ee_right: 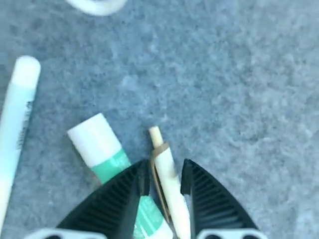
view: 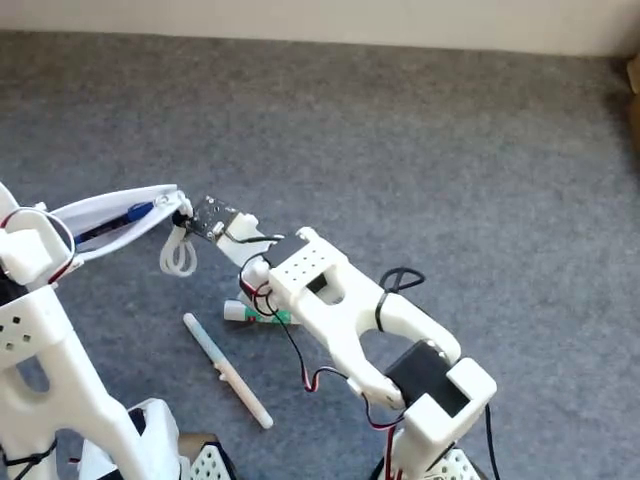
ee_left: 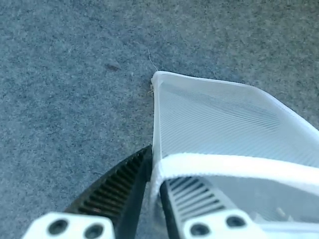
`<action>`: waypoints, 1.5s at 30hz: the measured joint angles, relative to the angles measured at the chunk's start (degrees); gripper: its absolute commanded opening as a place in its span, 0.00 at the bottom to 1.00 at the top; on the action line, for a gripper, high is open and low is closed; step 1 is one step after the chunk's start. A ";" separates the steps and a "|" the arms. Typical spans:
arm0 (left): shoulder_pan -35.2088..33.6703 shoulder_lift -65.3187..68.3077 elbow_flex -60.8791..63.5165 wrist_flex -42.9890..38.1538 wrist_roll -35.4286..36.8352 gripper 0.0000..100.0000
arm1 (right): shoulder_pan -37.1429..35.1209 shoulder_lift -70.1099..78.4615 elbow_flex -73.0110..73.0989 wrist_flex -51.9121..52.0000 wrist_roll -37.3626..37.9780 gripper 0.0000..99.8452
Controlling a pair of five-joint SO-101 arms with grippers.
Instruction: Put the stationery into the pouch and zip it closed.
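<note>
A white mesh pouch is held up off the carpet with its mouth open and a blue pen inside. My left gripper is shut on the pouch's rim. My right gripper is low over the carpet, its fingers part open around a cream pen with a brown clip. A green-and-white glue stick lies right beside that pen. A long white pen lies apart on the carpet.
Grey carpet covers the whole work area, with open room to the back and right. The pouch's white loop strap hangs beyond the glue stick. Both arm bases stand at the near edge.
</note>
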 measured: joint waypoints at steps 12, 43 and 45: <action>0.00 0.00 0.00 0.00 0.00 0.01 | 2.02 5.45 -0.88 0.09 0.18 0.01; 6.15 0.00 0.00 0.00 2.99 0.01 | 9.76 -31.74 11.96 2.99 5.27 0.00; 8.44 0.00 0.00 0.00 3.69 0.01 | 10.90 -34.02 11.96 2.99 2.20 0.00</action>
